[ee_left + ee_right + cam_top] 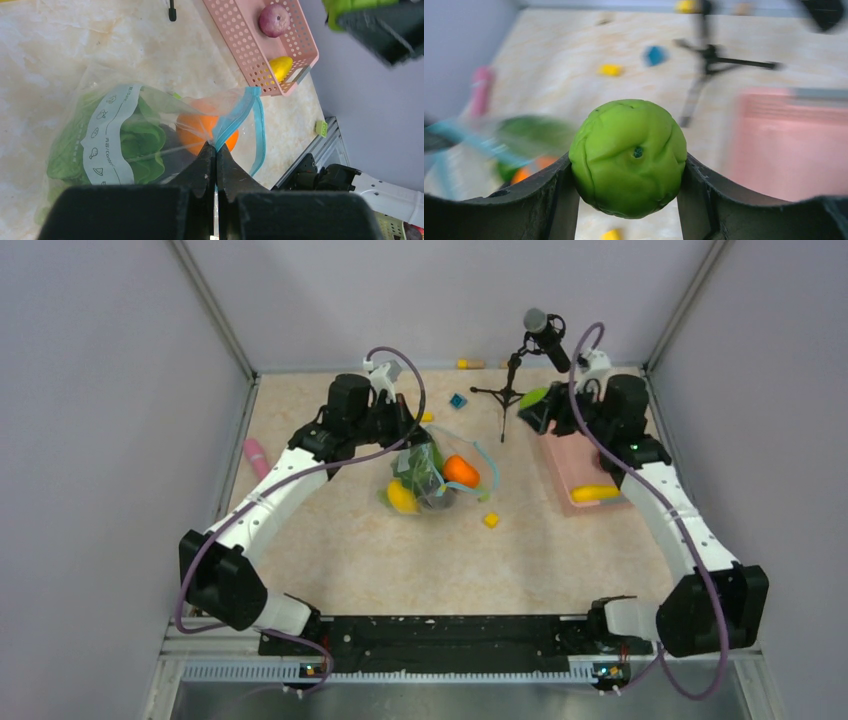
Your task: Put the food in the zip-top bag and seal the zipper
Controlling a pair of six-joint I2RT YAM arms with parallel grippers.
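Left gripper: jaws pinched together on the mouth edge of the bag, at the zipper. The bag lies mid-table, left of the pink basket. It contains an orange and green leafy produce. A yellow fruit sits at its near side, seemingly inside, though the top view is too small to confirm. The zipper strips loop apart, unsealed.

Right gripper: clamped on the lime, held clear of the table near the basket's far end. The basket holds a magenta piece and a yellow piece.
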